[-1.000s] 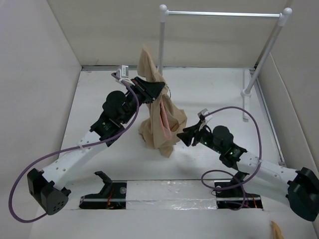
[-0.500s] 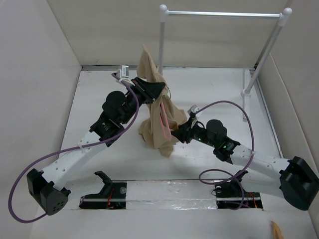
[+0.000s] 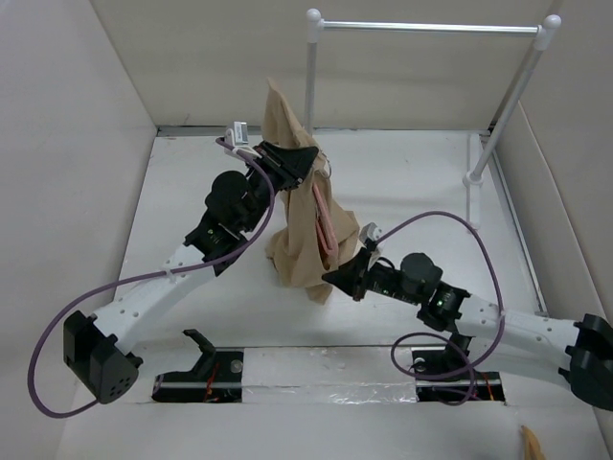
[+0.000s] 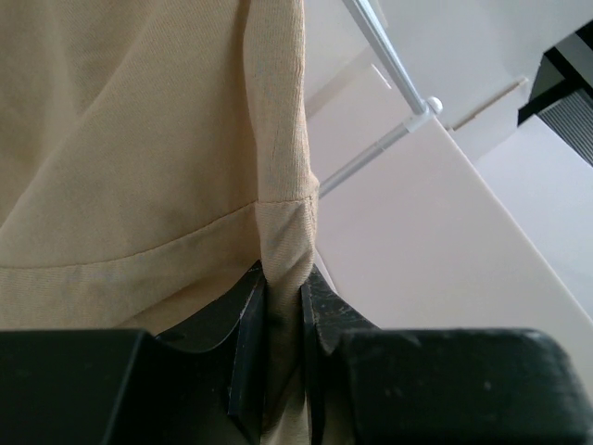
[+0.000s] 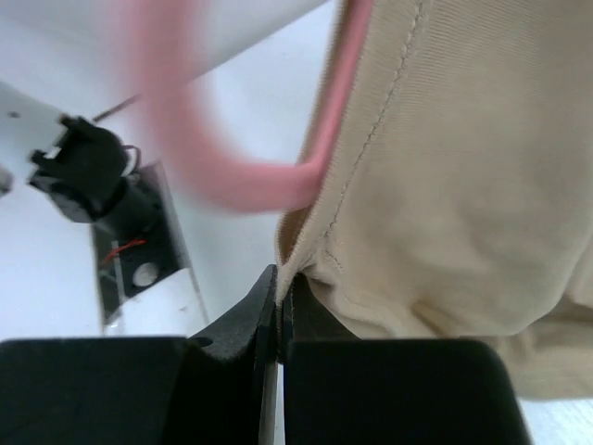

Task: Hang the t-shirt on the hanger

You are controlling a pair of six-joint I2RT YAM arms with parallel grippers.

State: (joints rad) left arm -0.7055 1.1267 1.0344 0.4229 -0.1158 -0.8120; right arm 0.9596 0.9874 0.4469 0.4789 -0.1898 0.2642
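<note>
The tan t-shirt (image 3: 297, 230) hangs bunched above the table's middle, held up by my left gripper (image 3: 305, 165), which is shut on a folded seam of the t-shirt (image 4: 278, 232) near its top. The salmon-pink hanger (image 3: 324, 222) runs down through the cloth, and its pink bar (image 5: 232, 185) shows blurred beside the hem. My right gripper (image 3: 335, 279) is shut on the lower hem of the t-shirt (image 5: 445, 185), its jaws pinching the cloth edge. The hanger's hook shows beside my left gripper.
A white-posted rack with a metal rail (image 3: 431, 27) stands at the back right, one post (image 3: 310, 77) just behind the shirt. White walls box in the table. Black fixtures (image 3: 206, 359) sit at the near edge.
My right gripper moved left to the shirt's lower hem and went from open to shut on it. The left arm shifted slightly.
</note>
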